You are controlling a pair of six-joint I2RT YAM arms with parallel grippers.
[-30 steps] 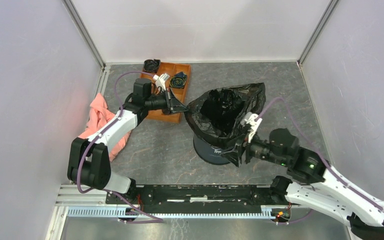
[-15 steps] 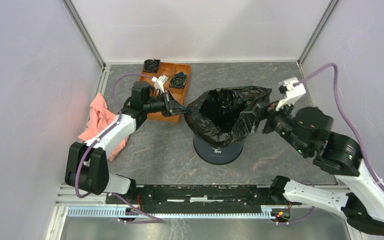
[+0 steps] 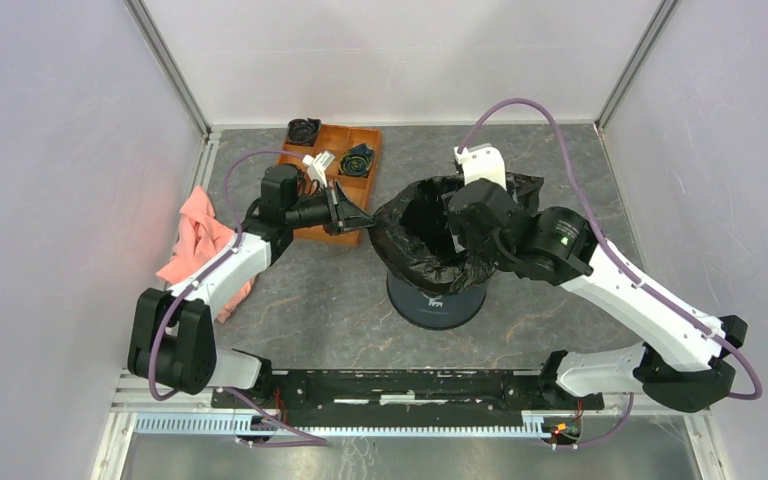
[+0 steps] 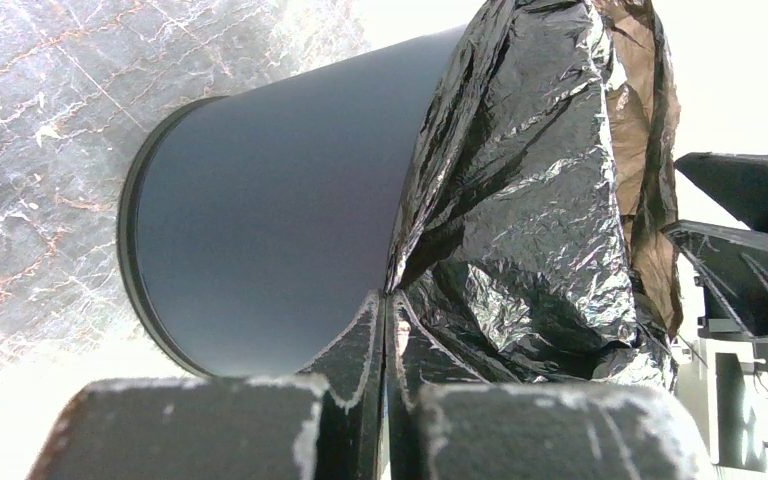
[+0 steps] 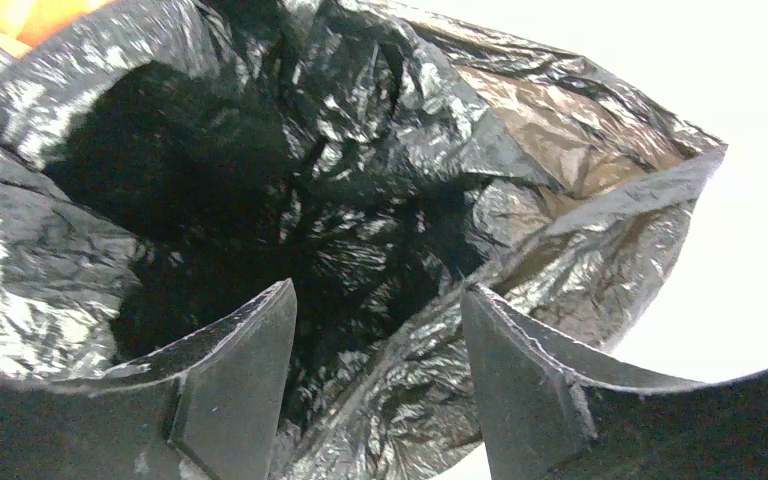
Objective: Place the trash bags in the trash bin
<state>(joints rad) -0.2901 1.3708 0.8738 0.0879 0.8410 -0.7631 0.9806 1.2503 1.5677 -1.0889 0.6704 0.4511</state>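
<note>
Trash bin (image 3: pixel 438 300) stands upright mid-tabletop (image 3: pixel 300 300), dark navy, small white logo on its near side. Trash bag (image 3: pixel 410 245) sits in the bin with its mouth open, glossy wrinkled film spilling over the rim all round and bunched high on the far right. Left end effector (image 4: pixel 385 322) reaches in from the left, fingers together and clamped on a fold of the bag's left edge, just outside the bin wall. Right end effector (image 5: pixel 377 292) hangs over the bag's mouth, pointing down into it, fingers apart with nothing between them; black film below and to either side. Orange tray (image 3: pixel 370 170) far left of the bin, one black spiral roll (image 3: pixel 358 160) in it, another (image 3: pixel 303 130) at its far corner. Pink cloth (image 3: pixel 195 235) lies crumpled at the left edge.
</note>
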